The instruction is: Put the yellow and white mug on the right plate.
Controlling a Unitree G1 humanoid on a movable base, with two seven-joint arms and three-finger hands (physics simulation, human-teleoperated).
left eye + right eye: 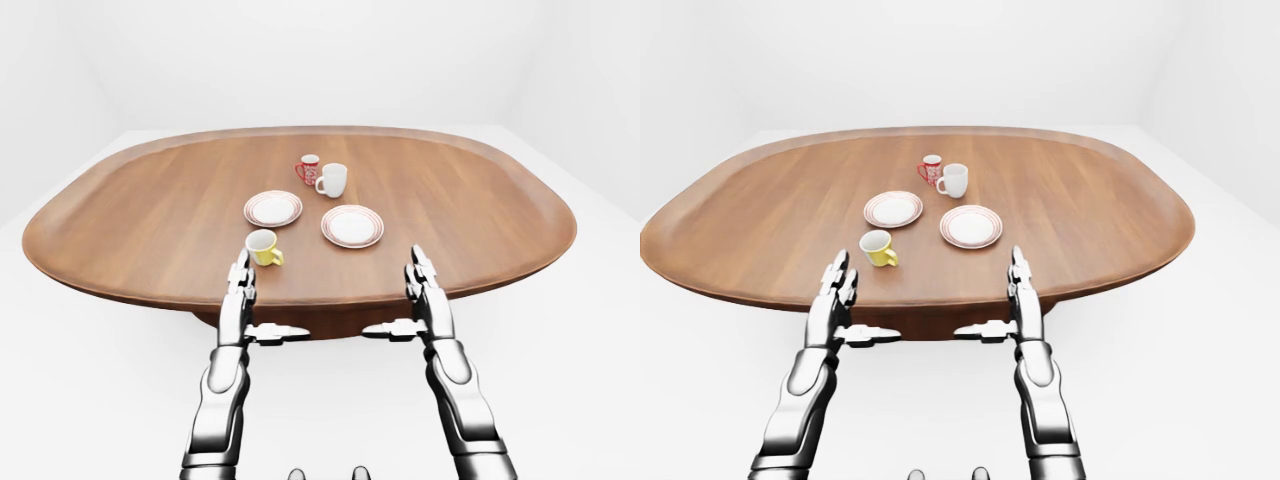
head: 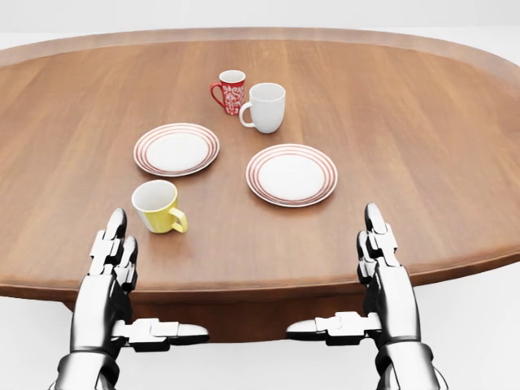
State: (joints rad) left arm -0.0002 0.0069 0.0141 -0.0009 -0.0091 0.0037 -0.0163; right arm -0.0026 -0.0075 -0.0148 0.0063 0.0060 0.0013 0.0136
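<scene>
Head view over an oval wooden desk [image 2: 422, 106] in a plain white room. The yellow and white mug [image 2: 158, 206] stands upright on the bare wood toward the lower left of the view, its opening upward and its handle turned to the view's right; it rests on neither plate. The right plate [image 2: 292, 175], white with red rim rings, lies flat near the centre of the view, well apart from the mug and carrying nothing. A second ringed plate, the left plate [image 2: 176, 149], lies just above the mug in the view, also bare. Above and between the two plates stand a white mug [image 2: 266, 106] and, just beside it to the left, a red patterned mug [image 2: 230, 91]; whether these two touch cannot be told.

The left hand [image 2: 114, 280] is raised at the lower left of the view, its fingers [image 2: 114, 236] extended and close together, the thumb pointing inward; it holds nothing and lies near the yellow and white mug without touching it. The right hand [image 2: 382, 280] mirrors it at the lower right, fingers straight and close together, thumb inward, likewise empty and below the right plate in the view. Both hands hover at the desk's near edge.
</scene>
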